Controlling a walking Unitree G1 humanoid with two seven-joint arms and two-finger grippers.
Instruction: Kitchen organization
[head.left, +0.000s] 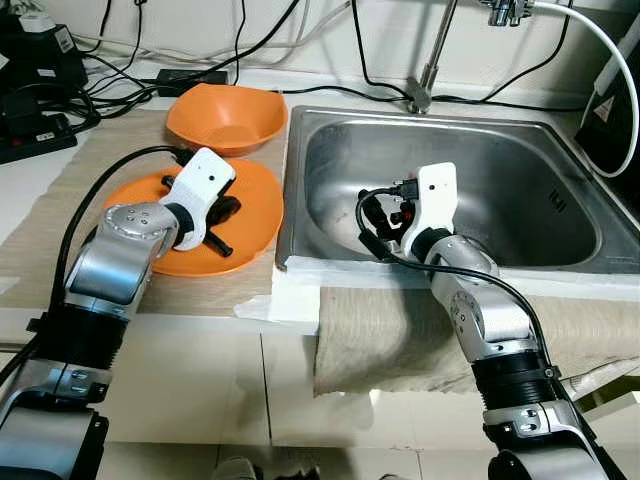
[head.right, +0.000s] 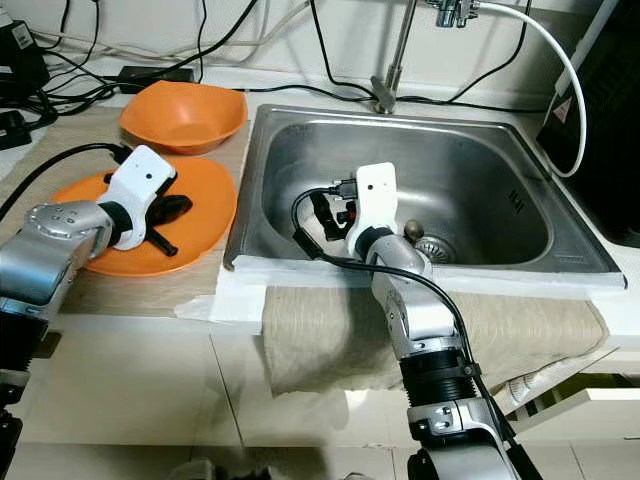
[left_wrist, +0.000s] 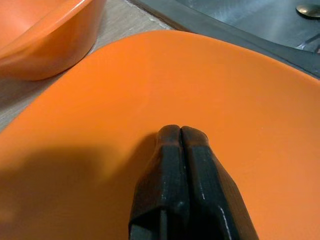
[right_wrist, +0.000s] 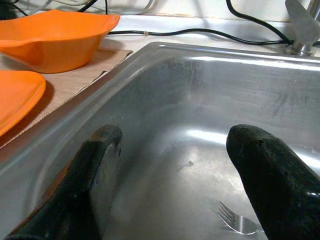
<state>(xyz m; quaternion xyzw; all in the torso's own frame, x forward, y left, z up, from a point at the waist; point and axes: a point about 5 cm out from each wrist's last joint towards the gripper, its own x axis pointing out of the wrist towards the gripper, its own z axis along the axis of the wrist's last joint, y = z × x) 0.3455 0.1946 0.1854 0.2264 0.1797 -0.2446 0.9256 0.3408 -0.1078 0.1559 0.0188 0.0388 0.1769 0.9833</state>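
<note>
An orange plate (head.left: 255, 210) lies on the mat left of the steel sink (head.left: 520, 180), with an orange bowl (head.left: 225, 118) behind it. My left gripper (head.left: 230, 208) rests on the plate, its fingers shut together (left_wrist: 180, 131) with nothing between them. My right gripper (head.left: 385, 215) is above the sink near its left wall and is open (right_wrist: 177, 135). A metal fork (right_wrist: 235, 220) lies on the sink floor just beyond the right gripper's fingers, untouched.
A faucet (head.left: 425, 85) stands behind the sink, and the drain (head.right: 435, 248) sits near the basin's front. A beige towel (head.left: 390, 335) hangs over the counter's front edge. Cables and a power strip (head.left: 35, 135) crowd the back left.
</note>
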